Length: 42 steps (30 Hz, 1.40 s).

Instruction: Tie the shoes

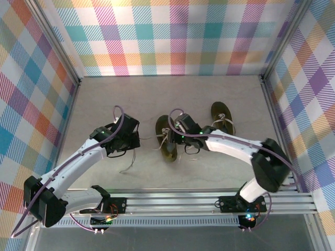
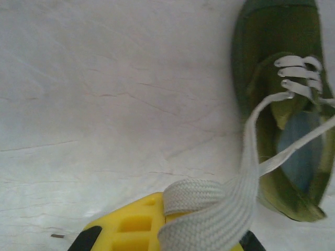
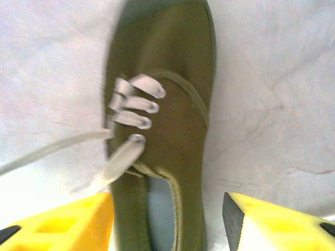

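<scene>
Closest to us, at the bottom of the left wrist view, a flat pale lace (image 2: 209, 212) crosses a yellow finger (image 2: 144, 209); the left jaws are pressed together on that lace. We follow it up and to the right, drawn fairly straight, to the lowest eyelets of a dark olive shoe (image 2: 261, 83) lying on the pale table (image 2: 104, 104).

From above, we see the left arm (image 1: 78, 162) reaching in from the near left. Its tip is just left of this shoe, and the held lace bridges the gap between them. A loose length of lace (image 1: 128, 165) trails on the table toward the arms' bases.

The right arm (image 1: 235, 146) comes in from the near right and hangs directly over the same shoe. In its wrist view, the two yellow fingers (image 3: 57, 227) stand well apart, one on each side of the shoe's heel end; the right jaws are spread and grip nothing.

The other shoe (image 1: 222, 117) lies just to the right and a little farther back, with pale laces across its top, clear of both sets of jaws.
</scene>
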Available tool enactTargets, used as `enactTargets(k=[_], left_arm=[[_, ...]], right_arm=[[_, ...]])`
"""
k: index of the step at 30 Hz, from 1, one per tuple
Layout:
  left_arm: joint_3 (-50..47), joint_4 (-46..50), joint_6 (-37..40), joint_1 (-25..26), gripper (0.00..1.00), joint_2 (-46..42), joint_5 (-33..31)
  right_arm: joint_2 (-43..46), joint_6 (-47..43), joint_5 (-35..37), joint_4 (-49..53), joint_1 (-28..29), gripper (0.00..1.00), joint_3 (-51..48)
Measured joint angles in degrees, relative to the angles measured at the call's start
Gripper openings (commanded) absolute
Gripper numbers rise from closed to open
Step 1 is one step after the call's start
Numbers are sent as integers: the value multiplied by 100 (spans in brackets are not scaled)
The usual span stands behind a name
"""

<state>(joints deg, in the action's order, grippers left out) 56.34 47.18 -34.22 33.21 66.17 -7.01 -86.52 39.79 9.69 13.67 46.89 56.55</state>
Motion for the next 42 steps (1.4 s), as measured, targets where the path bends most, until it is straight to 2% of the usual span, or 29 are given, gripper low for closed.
enactTargets(k=[6,15,19,22,24,28,33,42], left_arm=[[0,-275,146,-155,0,-61,715],[17,-905,520,-103,0,-127,1779],[61,-1005,579,-98,0,-179,1886],[63,-1012,621,-98,0,-313,1891],[72,-1010,647,-98,0,-387,1869],[94,-1001,702,-98,0,-498,1801],[149,-955,817,-98,0,-568,1744],[332,-800,931,-98,0,-741,1644]], right_arm=[[1110,-645,-157,-706,0,57,-737],[1412,-973,-116,-778,-39,58,-1051],[1528,-1241,-579,-955,-59,63,-1062],[1565,-1521,-1139,-1200,-59,73,-1069],[1563,-1764,-1567,-1384,-59,73,-1093],[1412,-2299,-2345,-1703,-59,68,-1093],[822,-2881,-3029,-2050,-42,55,-1047],[-291,-3088,-3729,-2671,-4,56,-417]])
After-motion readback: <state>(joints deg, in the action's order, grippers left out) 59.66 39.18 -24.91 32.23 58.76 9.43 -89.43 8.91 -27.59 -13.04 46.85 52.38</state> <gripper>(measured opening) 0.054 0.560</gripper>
